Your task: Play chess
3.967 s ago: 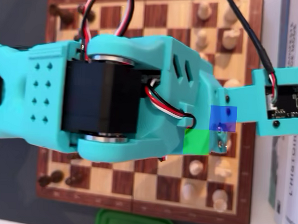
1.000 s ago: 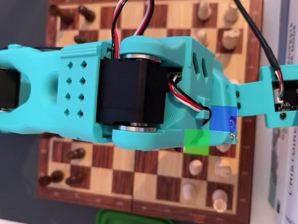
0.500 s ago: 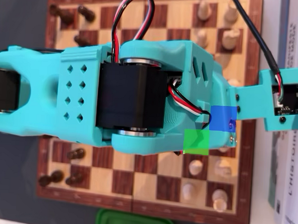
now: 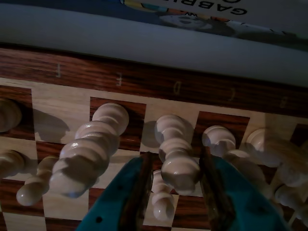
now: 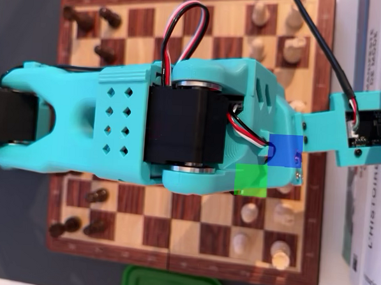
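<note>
Five file letters run mirrored along the board (image 4: pixel 144 82) edge in the wrist view, "E" and "D" legible; a book (image 4: pixel 216 12) above reads "GABRI". The claw (image 4: pixel 174 185), low centre, straddles a white piece (image 4: pixel 175 154), contact unclear. Overhead, the arm (image 5: pixel 146 130) spans mid-frame.

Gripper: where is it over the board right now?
In the wrist view the gripper straddles a white chess piece at the board's white end, near the D file label.

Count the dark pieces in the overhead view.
6 dark pieces: three at top left; three at bottom left. The arm may hide more.
</note>
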You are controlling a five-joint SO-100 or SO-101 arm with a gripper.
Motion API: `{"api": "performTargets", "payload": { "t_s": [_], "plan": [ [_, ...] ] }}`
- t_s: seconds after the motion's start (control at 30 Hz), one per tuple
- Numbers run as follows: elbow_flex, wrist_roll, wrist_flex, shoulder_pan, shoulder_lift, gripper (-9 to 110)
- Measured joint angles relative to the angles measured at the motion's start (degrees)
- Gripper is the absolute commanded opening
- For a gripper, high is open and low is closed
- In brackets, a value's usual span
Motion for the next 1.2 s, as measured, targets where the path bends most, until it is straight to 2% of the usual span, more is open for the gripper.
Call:
{"api": "performTargets", "payload": {
  "t_s": [0.23,0.4,1.2],
  "plan": [
    [0.0,-0.6,0.0,0.3,0.0,14],
    [0.0,-0.6,0.0,0.3,0.0,7],
    [0.0,-0.6,0.1,0.3,0.0,6]
  ]
}}
